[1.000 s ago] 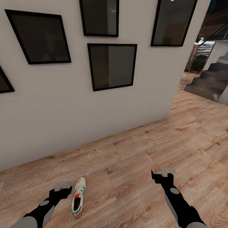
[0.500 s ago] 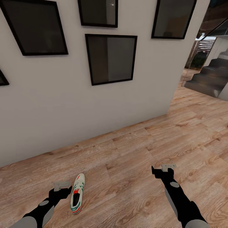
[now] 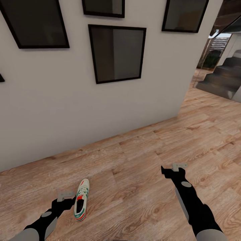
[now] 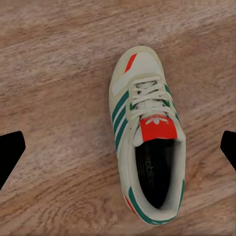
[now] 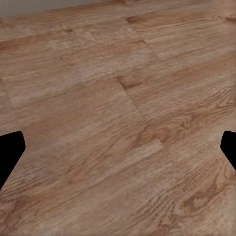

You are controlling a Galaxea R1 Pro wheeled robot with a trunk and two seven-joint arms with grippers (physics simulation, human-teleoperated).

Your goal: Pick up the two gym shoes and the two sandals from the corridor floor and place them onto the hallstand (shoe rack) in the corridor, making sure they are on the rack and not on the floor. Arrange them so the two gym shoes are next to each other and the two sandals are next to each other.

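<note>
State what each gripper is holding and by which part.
Nothing is held. The left gripper is open above the gym shoe, which lies on the floor; the right gripper is open over bare planks.

**One shoe lying on the floor before the wall**

A shoe (image 3: 81, 200) is lying on the floor (image 3: 140, 174), toe pointing toward the wall (image 3: 83, 110) beyond it. The left end effector (image 3: 66, 197) is hanging just left of the shoe; the right end effector (image 3: 174, 168) is hanging well apart to the right. Frames (image 3: 117, 53) are hanging on the wall. Stairs (image 3: 222, 80) are rising far right, past the wall's corner.
</note>
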